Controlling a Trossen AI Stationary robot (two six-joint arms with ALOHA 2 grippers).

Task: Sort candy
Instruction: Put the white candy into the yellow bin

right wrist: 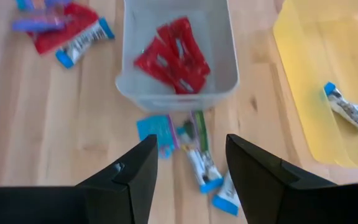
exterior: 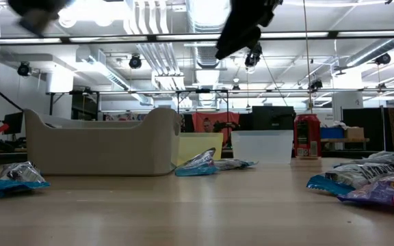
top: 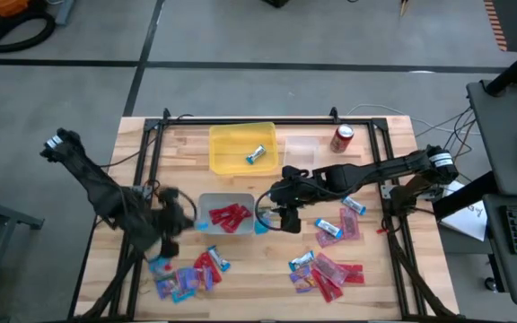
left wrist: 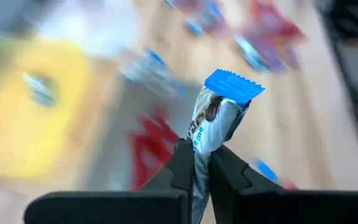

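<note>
One blue-and-silver bar [left wrist: 219, 115], light and crinkly, sits pinched at its lower end in the shut left gripper [left wrist: 199, 168] over the table's front left; right gripper [right wrist: 188, 163] hangs open above candy [right wrist: 197, 163] beside the grey bin [right wrist: 176, 93].

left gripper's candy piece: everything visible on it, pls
A blue-and-silver wrapped mini bar, glossy foil-like wrapper with a crimped, zigzag-cut bright blue end and dark print on the silver body. It stands roughly upright, pinched low down between the left gripper's two dark fingers, blue end pointing away from the wrist. It is off the table; only the fingers touch it. Its lower end is hidden between them.
</note>
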